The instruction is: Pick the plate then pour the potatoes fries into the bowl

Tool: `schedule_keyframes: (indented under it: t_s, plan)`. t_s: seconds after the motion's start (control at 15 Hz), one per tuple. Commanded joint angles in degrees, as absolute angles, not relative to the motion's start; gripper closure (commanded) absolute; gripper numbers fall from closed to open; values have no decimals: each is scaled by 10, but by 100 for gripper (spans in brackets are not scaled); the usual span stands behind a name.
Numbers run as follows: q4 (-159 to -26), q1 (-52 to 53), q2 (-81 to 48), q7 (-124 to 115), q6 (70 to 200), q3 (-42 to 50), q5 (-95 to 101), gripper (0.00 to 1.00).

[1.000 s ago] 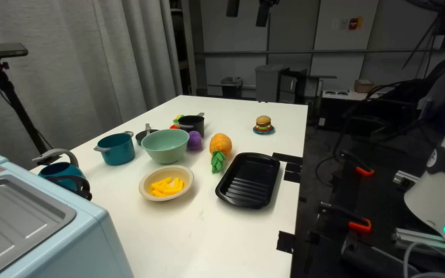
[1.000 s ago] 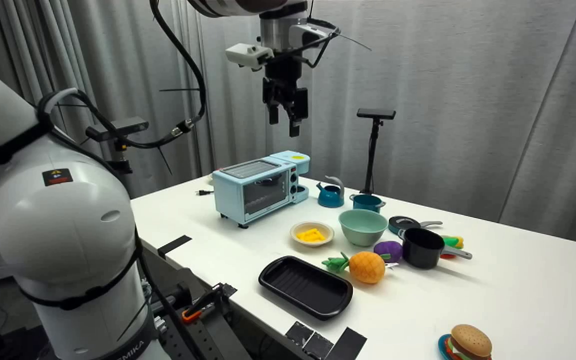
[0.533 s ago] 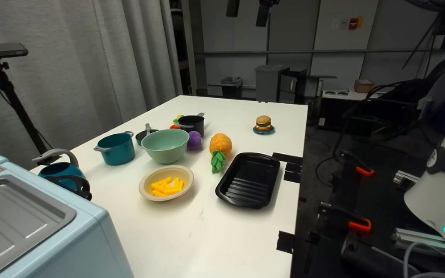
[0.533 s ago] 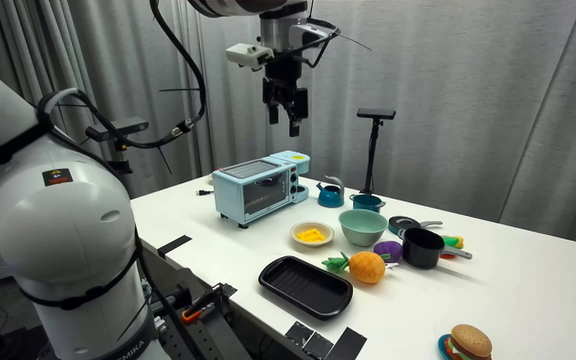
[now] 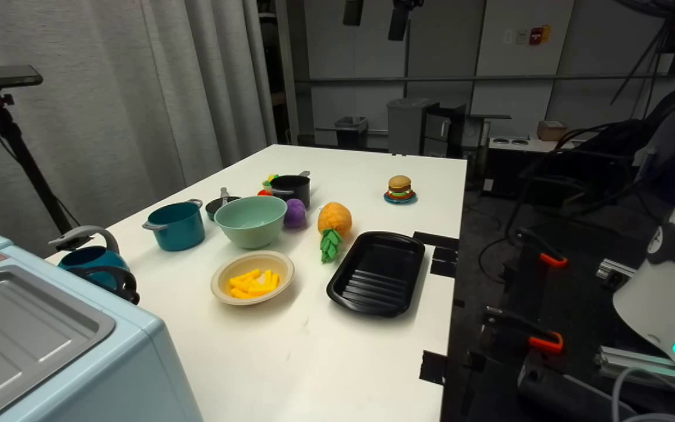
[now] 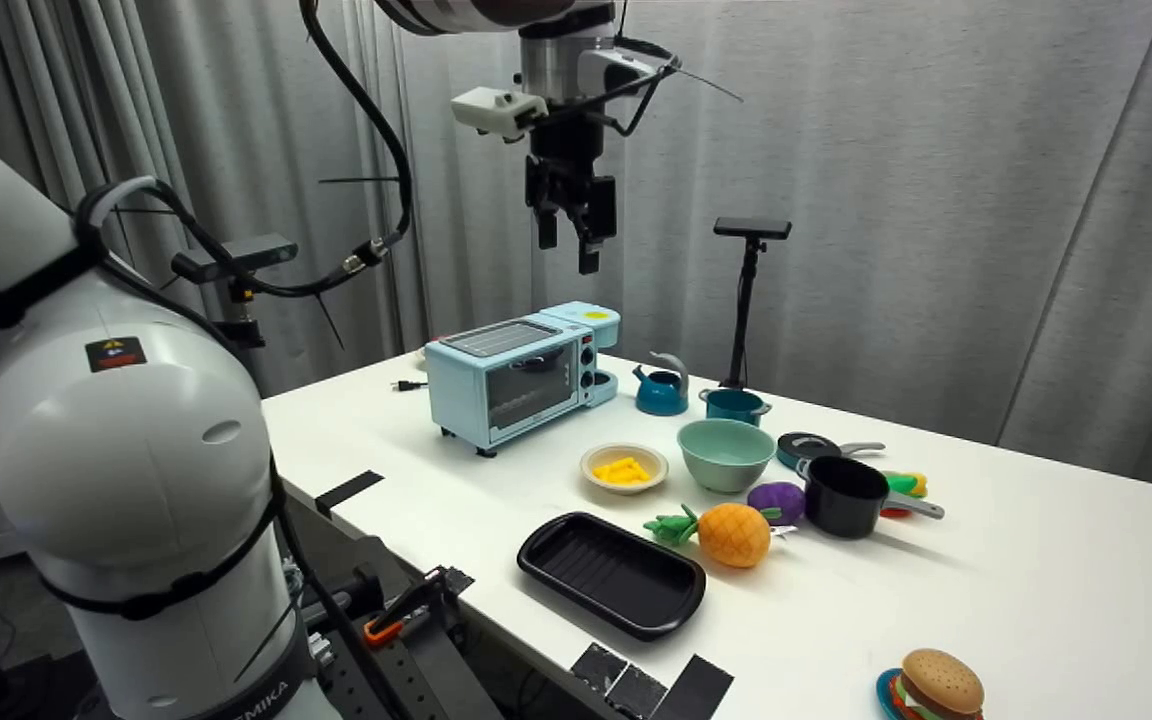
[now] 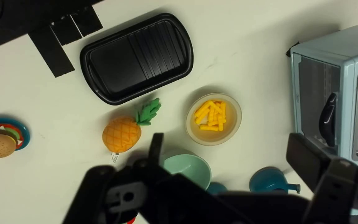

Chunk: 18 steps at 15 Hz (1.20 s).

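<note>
In an exterior view, yellow potato fries (image 5: pixel 254 285) lie in the shallow cream plate (image 5: pixel 261 262) near the mint-green bowl (image 5: pixel 251 223). In an exterior view, the Robotiq gripper (image 6: pixel 568 252) hangs unclenched, well above the table (image 6: pixel 816 600). In the wrist view, its fingers (image 7: pixel 305 160) stand wide apart and the plate lies between toy pineapple (image 7: pixel 121 134) and toaster oven (image 7: pixel 348 96).

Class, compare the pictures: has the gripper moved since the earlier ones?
No; in an exterior view, the gripper shows no visible shift against the camera stand.
</note>
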<state>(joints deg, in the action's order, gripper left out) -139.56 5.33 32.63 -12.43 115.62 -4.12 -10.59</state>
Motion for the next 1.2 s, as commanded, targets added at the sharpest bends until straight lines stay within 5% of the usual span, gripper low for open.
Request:
schedule_keyframes:
  t_s: [0.0,1.13]
  plan:
    - [-1394,46,326,-121,1154,-47,-109,0]
    - [-1362,68,180,29,1215,-37,-104,0]
